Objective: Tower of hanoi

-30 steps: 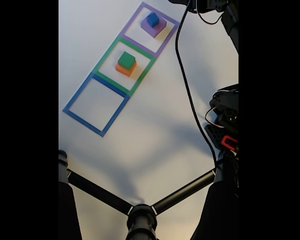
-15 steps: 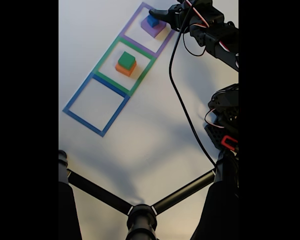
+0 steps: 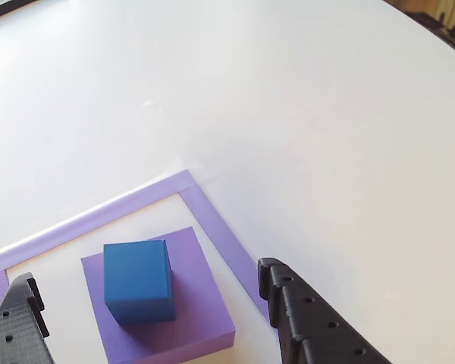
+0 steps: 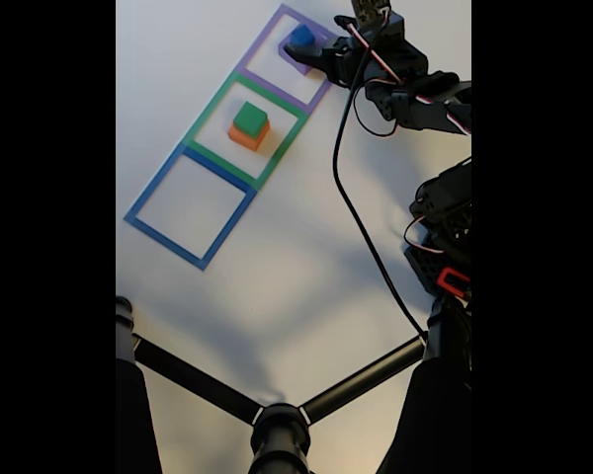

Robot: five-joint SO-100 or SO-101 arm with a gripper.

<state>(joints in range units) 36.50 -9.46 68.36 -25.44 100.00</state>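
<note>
- In the fixed view, the blue taped outline (image 4: 190, 206) is lying at the left of the white table (image 4: 306, 247), with bare table inside it.
- Just right of it, the green taped outline (image 4: 245, 129) is enclosing the orange block (image 4: 244, 137), and the green block (image 4: 250, 118) is sitting on top of that orange one.
- Further right and up, the purple taped outline (image 4: 277, 30) is framing the purple block (image 4: 298, 56), which the arm is partly covering in this view.
- The blue cube (image 4: 300, 38) is resting on the purple block; in the other view the blue cube (image 3: 139, 280) is sitting left of centre on the flat purple block (image 3: 189, 303), inside the corner of the purple taped outline (image 3: 212, 220).
- The gripper (image 3: 148, 326) is hanging over this stack with its two black fingers spread wide, one finger (image 3: 19, 326) at the left edge and the other at the right, the cube lying between them and touching neither.
- In the fixed view the gripper (image 4: 306, 54) is perhaps reaching the purple block's near edge, though the view is too small to be sure.
- A black cable (image 4: 351, 188) is trailing down from the arm across the table at the right.
</note>
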